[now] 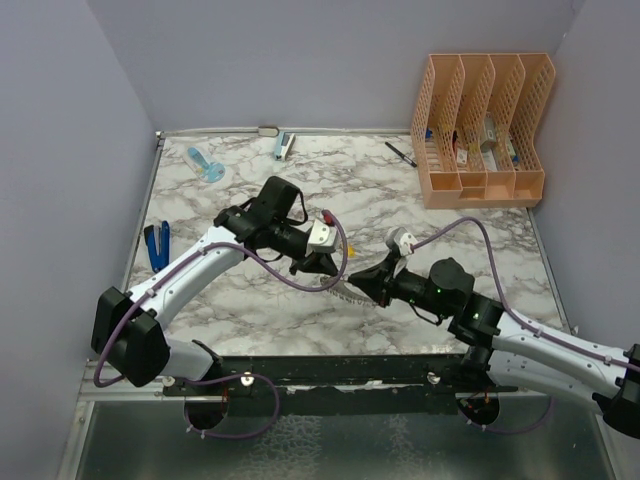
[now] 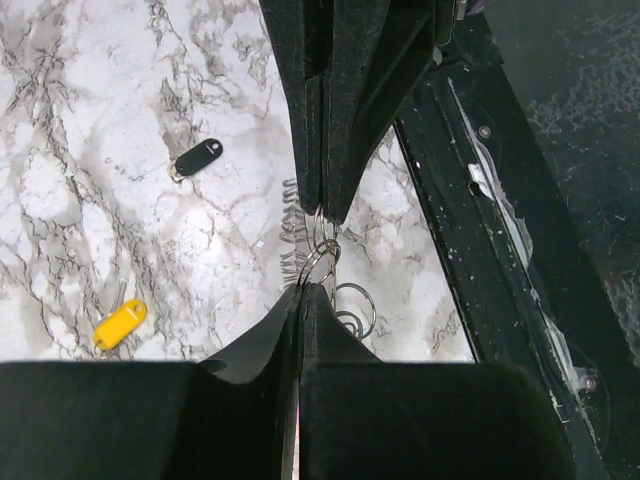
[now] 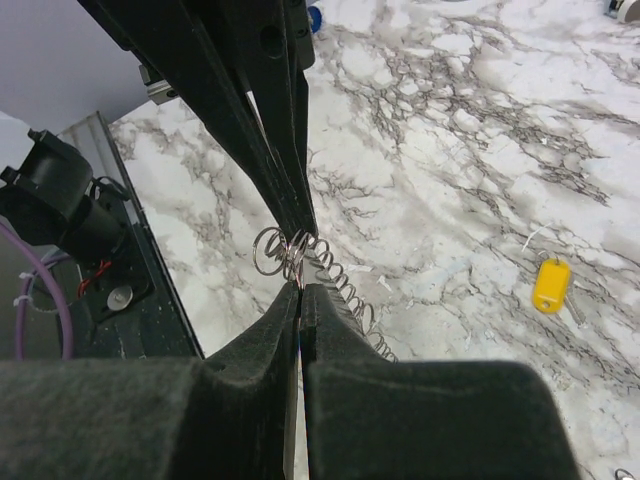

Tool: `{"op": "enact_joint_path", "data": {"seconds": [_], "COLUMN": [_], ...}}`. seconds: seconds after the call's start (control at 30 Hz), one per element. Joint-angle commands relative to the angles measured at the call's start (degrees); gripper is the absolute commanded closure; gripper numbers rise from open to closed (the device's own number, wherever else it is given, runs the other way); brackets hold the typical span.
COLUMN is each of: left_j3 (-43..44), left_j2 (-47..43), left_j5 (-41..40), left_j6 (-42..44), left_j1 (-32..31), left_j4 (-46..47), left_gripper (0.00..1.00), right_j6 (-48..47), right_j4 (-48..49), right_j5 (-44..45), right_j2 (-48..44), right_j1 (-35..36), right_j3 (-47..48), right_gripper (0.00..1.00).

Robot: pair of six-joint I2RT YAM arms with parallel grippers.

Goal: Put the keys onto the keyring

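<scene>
Now left gripper [image 2: 302,290] and right gripper [image 3: 300,288] both clamped on the keyring [image 3: 290,252], mid-table. Loose nearby: yellow key [image 2: 120,323], black key [image 2: 197,157].

Marble table [image 1: 300,320]: yellow key [image 2: 120,325], black key [image 2: 197,158], pen [image 1: 401,153], orange organizer [image 1: 482,130], blue-handled tool [image 1: 157,245].

We see the left gripper [image 2: 302,292] and the right gripper [image 3: 300,290] meeting tip to tip over the front middle of the table [image 1: 250,310]; the keyring [image 3: 345,290] is held between their tips; in the left wrist view one key [image 2: 120,324] and the other key [image 2: 197,158] lie on the table left of the fingers, well apart; a file rack [image 1: 480,130] stands at the back right, a pen [image 1: 402,154] just left of it.
</scene>
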Motion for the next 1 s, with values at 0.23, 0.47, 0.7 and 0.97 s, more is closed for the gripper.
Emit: {"op": "enact_joint_path", "data": {"seconds": [0.23, 0.47, 0.7, 0.97], "left_j3": [-1.61, -3.40, -5.55, -4.58], "left_j2": [-2.17, -2.19, -2.12, -2.15], "left_j5": [0.08, -0.79, -0.93, -1.99], "left_j6": [-3.25, -3.46, -3.80, -3.56], "left_j1": [1.32, 1.32, 1.23, 1.06], "left_j4": [0.85, 2.59, 4.06, 3.61], "left_gripper": [1.00, 1.00, 1.00, 1.00], "right_j6": [4.22, 9.50, 11.70, 12.62], "right_j4": [13.46, 17.82, 19.94, 20.79], "right_j5": [8.64, 9.41, 11.21, 12.27], "right_j2": [-1.43, -0.04, -0.08, 1.60], "right_j1": [0.08, 0.10, 0.04, 0.10], "right_j3": [-2.66, -2.79, -2.74, -2.69], "right_gripper": [0.99, 0.99, 0.99, 0.99]}}
